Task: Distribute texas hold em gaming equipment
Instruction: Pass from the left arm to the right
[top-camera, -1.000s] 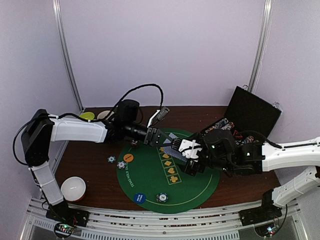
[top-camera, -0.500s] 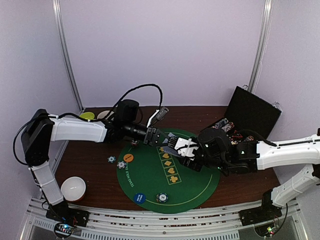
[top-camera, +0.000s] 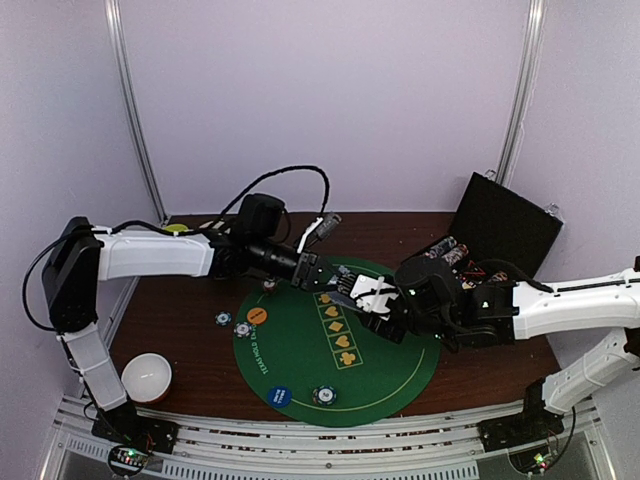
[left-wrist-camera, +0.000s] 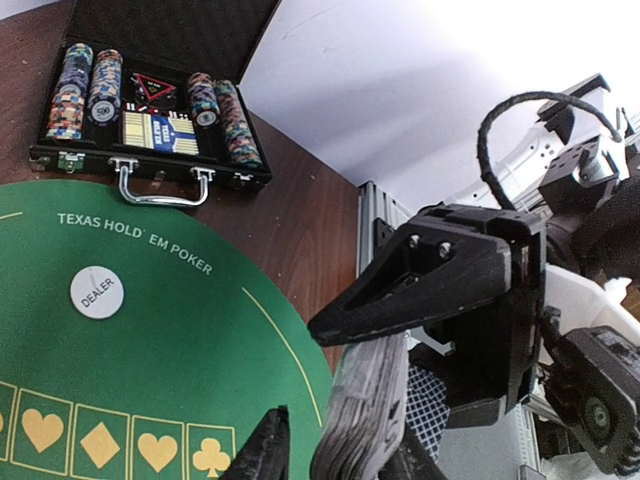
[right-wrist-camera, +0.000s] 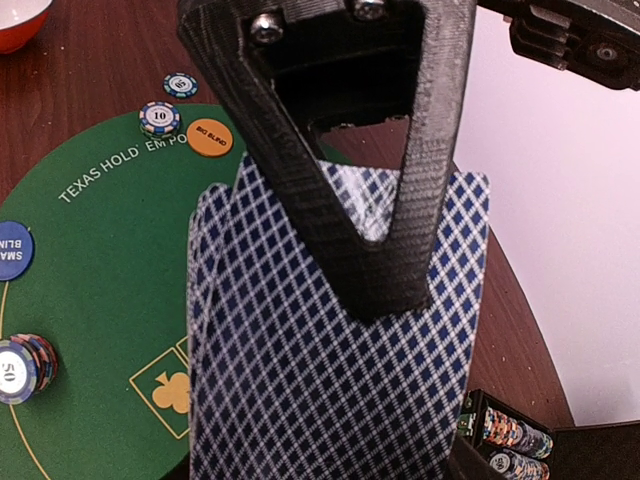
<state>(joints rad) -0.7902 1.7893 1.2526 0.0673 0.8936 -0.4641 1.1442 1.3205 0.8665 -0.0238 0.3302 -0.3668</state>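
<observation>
Now clamped on the deck of cards (right-wrist-camera: 330, 380) with the right gripper (top-camera: 362, 295) jaws, wide apart a second ago, and slackened at the left gripper (left-wrist-camera: 340, 455) jaws, held above the far middle of the green mat (top-camera: 300, 360): handover nearly done, dealing probably next.

The left arm (top-camera: 150, 255) and right arm (top-camera: 560, 305) meet over the far half of the mat (top-camera: 390, 375), cards (right-wrist-camera: 300, 380) between them, barring passage. Its near half lies open beside a chip stack (top-camera: 323, 395). A case (top-camera: 500, 235) walls the desk (top-camera: 180, 320) at far right.
</observation>
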